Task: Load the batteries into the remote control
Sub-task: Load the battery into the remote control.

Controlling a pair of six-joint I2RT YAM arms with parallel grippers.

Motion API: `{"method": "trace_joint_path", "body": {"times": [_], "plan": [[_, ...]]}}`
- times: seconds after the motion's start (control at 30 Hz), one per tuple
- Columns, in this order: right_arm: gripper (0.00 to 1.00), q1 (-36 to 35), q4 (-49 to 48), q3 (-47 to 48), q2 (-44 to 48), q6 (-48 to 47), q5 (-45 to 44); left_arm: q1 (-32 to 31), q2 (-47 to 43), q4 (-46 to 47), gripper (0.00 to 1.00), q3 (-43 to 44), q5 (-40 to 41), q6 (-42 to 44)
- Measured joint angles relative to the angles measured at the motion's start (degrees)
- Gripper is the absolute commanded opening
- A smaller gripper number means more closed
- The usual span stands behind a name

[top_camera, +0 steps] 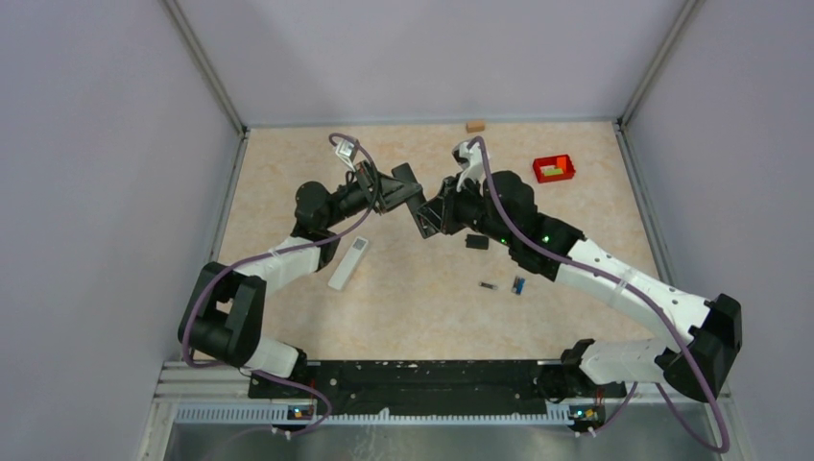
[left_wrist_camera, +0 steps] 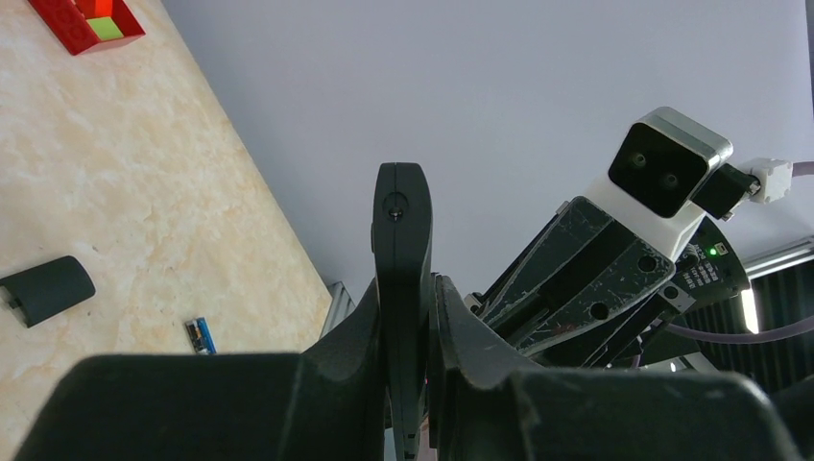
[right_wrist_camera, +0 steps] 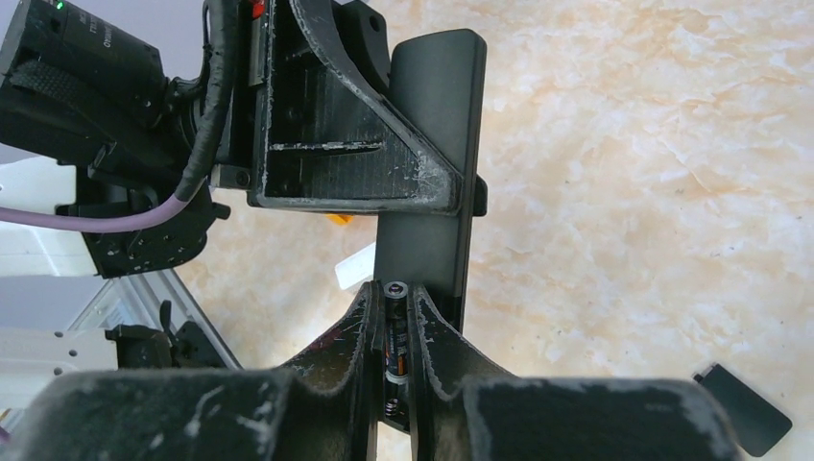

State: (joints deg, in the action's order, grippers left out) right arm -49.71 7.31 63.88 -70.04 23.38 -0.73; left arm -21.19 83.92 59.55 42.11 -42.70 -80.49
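Note:
My left gripper (top_camera: 401, 188) is shut on a black remote control (top_camera: 407, 181) and holds it above the table; the left wrist view shows the remote edge-on (left_wrist_camera: 401, 240) between the jaws (left_wrist_camera: 413, 288). My right gripper (top_camera: 428, 217) is shut on a dark battery (right_wrist_camera: 394, 346) with a pale metal end, pressed against the lower part of the remote (right_wrist_camera: 434, 144); a small spring shows just below it. A second dark battery (top_camera: 489, 285) and a small blue piece (top_camera: 518, 284) lie on the table, the blue piece also in the left wrist view (left_wrist_camera: 199, 334).
A black cover plate (top_camera: 476, 241) lies on the table beside the right arm, also in the wrist views (left_wrist_camera: 46, 288) (right_wrist_camera: 744, 408). A white remote (top_camera: 348, 262) lies beside the left arm. A red bin (top_camera: 554, 169) and a wooden block (top_camera: 474, 125) sit at the back.

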Motion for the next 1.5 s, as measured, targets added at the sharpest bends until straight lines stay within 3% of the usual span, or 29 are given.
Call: {"method": "trace_joint_path", "body": {"times": [0.43,0.9,1.0,1.17,1.5], "plan": [[0.16,0.0,2.8,1.9,-0.9,-0.2,2.6,0.0,0.0,0.9,0.0,0.2,-0.7,-0.7],[0.38,-0.2,5.5,2.9,-0.9,1.9,3.2,0.0,0.0,1.1,0.0,0.3,-0.1,-0.9],[0.45,-0.3,6.2,4.0,-0.9,2.3,2.4,0.0,0.0,1.4,0.0,0.3,0.1,-0.8],[0.74,-0.3,7.8,6.7,-0.9,3.9,0.4,0.0,0.0,1.4,0.0,0.6,0.0,-0.3],[0.9,-0.3,11.0,6.7,2.3,19.5,-5.7,0.0,0.0,-1.3,0.0,3.8,2.0,3.4]]}}
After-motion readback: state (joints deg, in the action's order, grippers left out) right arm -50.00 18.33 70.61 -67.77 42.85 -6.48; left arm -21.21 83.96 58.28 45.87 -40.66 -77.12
